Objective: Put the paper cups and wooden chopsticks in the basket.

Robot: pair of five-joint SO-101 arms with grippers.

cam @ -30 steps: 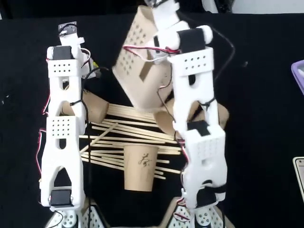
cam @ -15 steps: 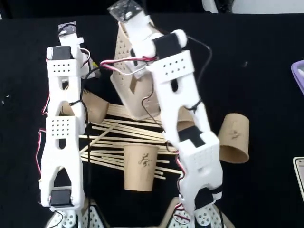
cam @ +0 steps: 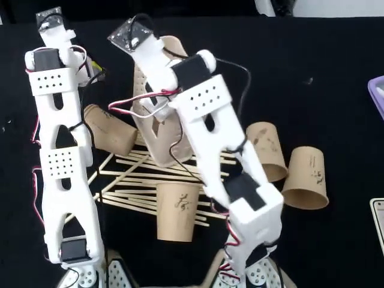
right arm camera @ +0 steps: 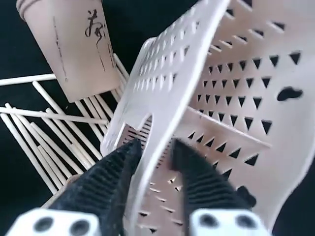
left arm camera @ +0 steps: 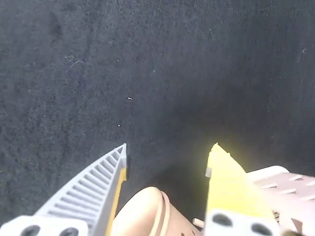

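Note:
My right gripper (right arm camera: 155, 162) is shut on the wall of the pale perforated basket (right arm camera: 231, 93), which hangs tipped on its side over the chopsticks (cam: 150, 180). In the high view the basket (cam: 157, 129) sits under the right arm, left of centre. My left gripper (left arm camera: 169, 147) is open above the black table, with a paper cup (left arm camera: 142, 211) just below its fingers. That cup (cam: 111, 129) lies on its side at the left. Another cup (cam: 177, 210) rests on the chopstick pile. Two more cups (cam: 267, 150) (cam: 306, 177) lie at the right.
The chopsticks (right arm camera: 59, 132) are spread in a loose fan between the two arms. A purple object (cam: 378, 96) sits at the right edge and a white item (cam: 378, 222) at the lower right. Black table stretches open at the back right.
The right arm has swung left with the basket in its gripper, and two cups at the right are now in full view. The left arm has shifted left and farther back.

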